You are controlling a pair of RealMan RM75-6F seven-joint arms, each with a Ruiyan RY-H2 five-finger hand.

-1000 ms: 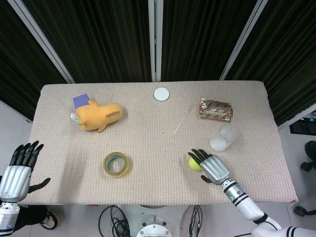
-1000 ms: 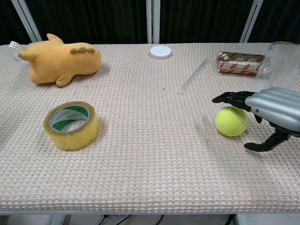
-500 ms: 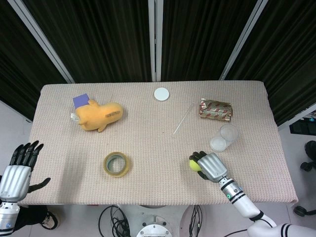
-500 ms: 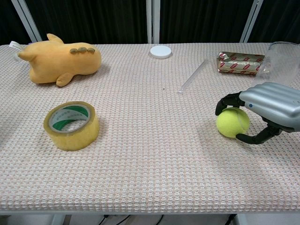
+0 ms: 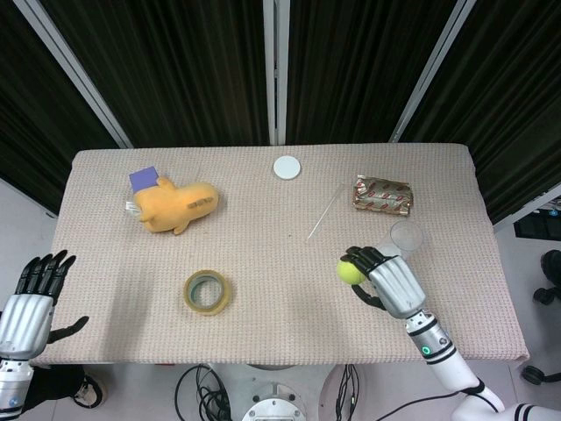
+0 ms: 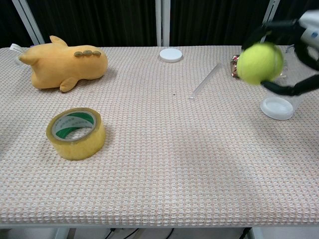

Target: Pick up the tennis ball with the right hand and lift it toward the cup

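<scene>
The right hand (image 5: pixel 390 279), fingers curled around the round tennis ball (image 6: pixel 259 63), has lifted it off the table (image 6: pixel 164 164) beside the cup (image 6: pixel 282 105), upper right.

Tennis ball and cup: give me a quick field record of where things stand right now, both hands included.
tennis ball: held by the right robot hand, off the table
cup: clear plastic cup standing upright on the table, just beyond the ball
left robot hand: off the table's near left corner, fingers spread, holding nothing
tape roll: near left on the table
plush toy: far left
foil packet: far right, behind the cup
</scene>
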